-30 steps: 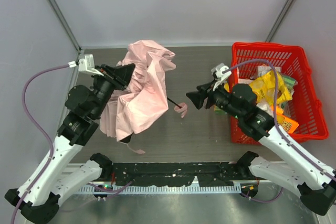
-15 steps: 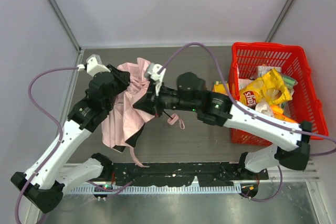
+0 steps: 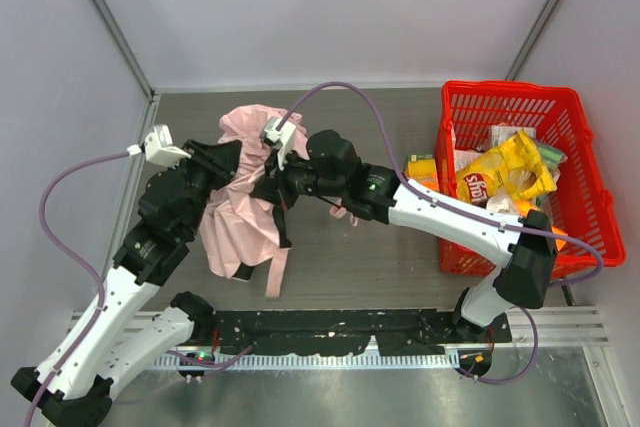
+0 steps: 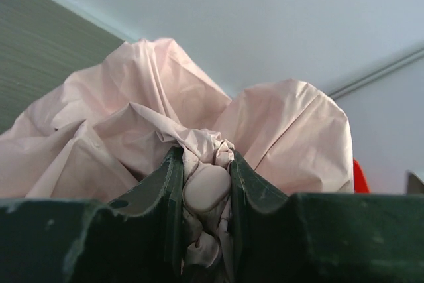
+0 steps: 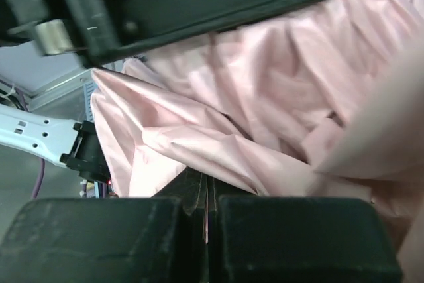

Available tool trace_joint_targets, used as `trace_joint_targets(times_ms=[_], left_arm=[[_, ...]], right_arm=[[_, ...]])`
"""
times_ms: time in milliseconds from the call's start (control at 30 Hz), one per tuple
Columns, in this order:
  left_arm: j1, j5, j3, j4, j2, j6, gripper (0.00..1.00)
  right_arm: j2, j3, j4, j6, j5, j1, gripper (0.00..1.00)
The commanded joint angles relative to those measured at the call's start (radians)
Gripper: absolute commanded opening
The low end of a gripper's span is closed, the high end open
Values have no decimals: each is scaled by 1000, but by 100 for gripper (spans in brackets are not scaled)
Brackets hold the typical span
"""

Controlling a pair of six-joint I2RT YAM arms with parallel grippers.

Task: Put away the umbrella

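The pale pink umbrella (image 3: 240, 222) hangs crumpled between my two arms, left of the table's middle. My left gripper (image 3: 228, 159) is shut on its upper end. In the left wrist view (image 4: 207, 164) the jaws pinch bunched fabric and a rounded pale tip (image 4: 207, 189). My right gripper (image 3: 272, 185) reaches in from the right and is shut on the umbrella's cloth. The right wrist view (image 5: 207, 207) shows a thin edge of pink fabric (image 5: 265, 97) caught between the closed jaws. A narrow pink strap (image 3: 273, 282) dangles toward the near edge. Handle and shaft show partly under my right arm.
A red basket (image 3: 505, 90) stands at the right with a yellow snack bag (image 3: 505, 172) and other packets inside. Grey walls close in the left, back and right sides. The black rail (image 3: 330, 327) runs along the near edge.
My right arm has swung from beside the basket across to the umbrella and shut on its fabric. The umbrella has been drawn into a narrower, lower bundle. The left grip is unchanged.
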Motion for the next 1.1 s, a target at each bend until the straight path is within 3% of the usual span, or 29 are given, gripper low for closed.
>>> trace_joint_targets(times_ms=[0,100,167,200,233,333,367,467,533,600,700,767,800,900,1067], left_arm=[[-4,196,-81,335,-85,69,0],[-7,262,-89,377,-74,124,0],[-4,296,-104,430,-66,191,0],[-6,302,-114,455,-63,217,0],[-6,307,-124,481,-60,257,0],[-4,327,-126,521,-37,336,0],[-6,342,-131,542,-33,349,0],[-6,416,-149,625,-22,382,0],[-4,506,-155,662,-22,392,0],[-6,575,-154,668,-28,399,0],[-6,626,-155,659,-51,409,0],[-4,644,-157,650,-66,412,0],[-4,655,-155,647,-71,412,0],[-6,663,-140,630,-57,396,0],[-6,721,-129,690,-7,333,0]], right_arm=[[-69,-21,85,10,3,-64,1],[-107,21,-1,-23,-199,-64,12],[-177,3,-76,-27,-275,-64,33],[-205,-44,-91,-23,-281,-64,38],[-275,-66,-101,-18,-274,-64,46],[-418,-150,-183,-29,-217,-64,57],[-482,-152,-226,-35,-136,-64,61],[-532,-60,-377,-67,51,-66,64],[-526,-12,-438,-119,183,-73,64],[-512,23,-472,-200,236,-89,58],[-506,46,-457,-257,185,-127,49],[-484,74,-467,-299,200,-138,39],[-458,83,-481,-312,245,-139,27],[-362,164,-529,-307,247,-119,9],[-261,202,-406,-250,305,-14,6]])
